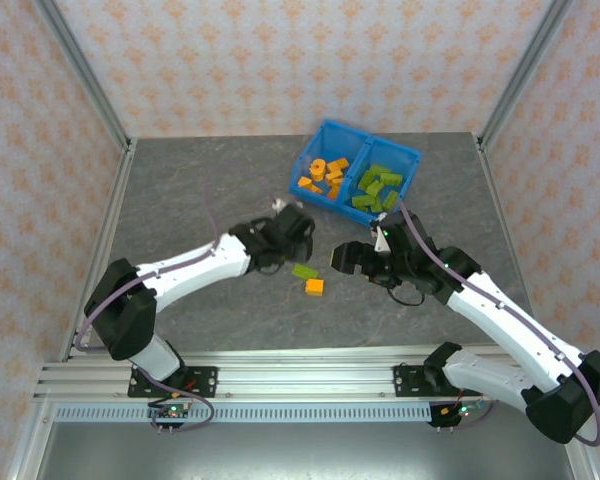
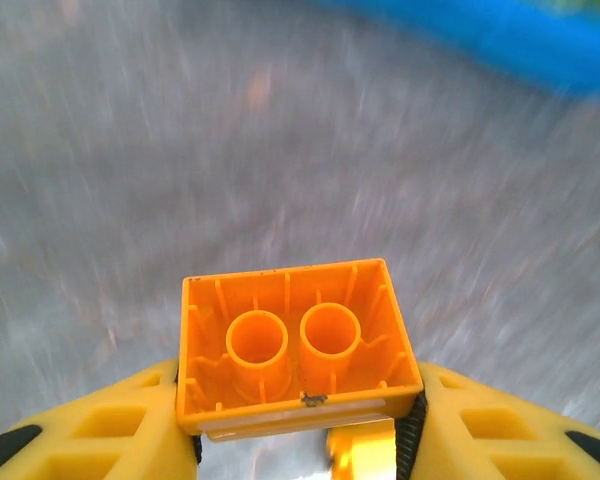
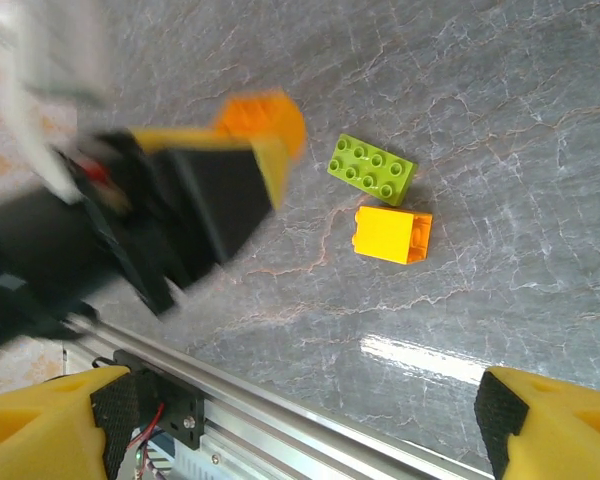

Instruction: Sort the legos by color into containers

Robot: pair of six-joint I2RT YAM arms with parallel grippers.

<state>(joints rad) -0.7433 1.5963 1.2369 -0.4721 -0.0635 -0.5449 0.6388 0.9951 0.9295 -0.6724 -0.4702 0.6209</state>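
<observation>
Our left gripper (image 2: 300, 445) is clamped on an orange brick (image 2: 300, 345), pinched at its short ends. The brick's long axis runs left to right in the wrist view, with the hollow underside facing the camera and the studs pointing away. We judge this grip steadies it for the blue bin (image 1: 380, 143), upper right of centre in the top view, where oranges fill the left compartment and greens the right. Our right gripper (image 3: 300, 440) hangs spread and empty over the table (image 1: 200, 190). Below it lie a green brick (image 3: 372, 170), studs up and slanting down to the right, and a second orange brick (image 3: 392, 233) just beside it.
</observation>
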